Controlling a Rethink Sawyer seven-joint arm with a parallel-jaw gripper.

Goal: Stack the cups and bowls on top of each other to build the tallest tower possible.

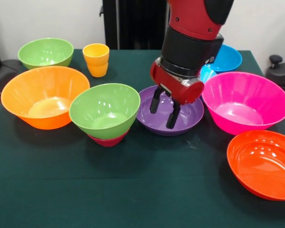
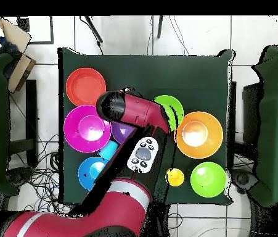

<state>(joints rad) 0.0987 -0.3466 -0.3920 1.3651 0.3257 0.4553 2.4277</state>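
My gripper is open and empty, its two black fingers hanging in the air above and in front of the purple bowl at the table's middle. Left of it, a green bowl sits on a small crimson bowl. The yellow-orange cup stands upright at the back, alone. The light blue cup shows partly behind my arm. In the overhead view the arm hides the gripper and covers part of the purple bowl and the stacked green bowl.
A large orange bowl and a second green bowl stand at the left. A large pink bowl, a blue bowl and a red-orange bowl stand at the right. The dark green table fills the view.
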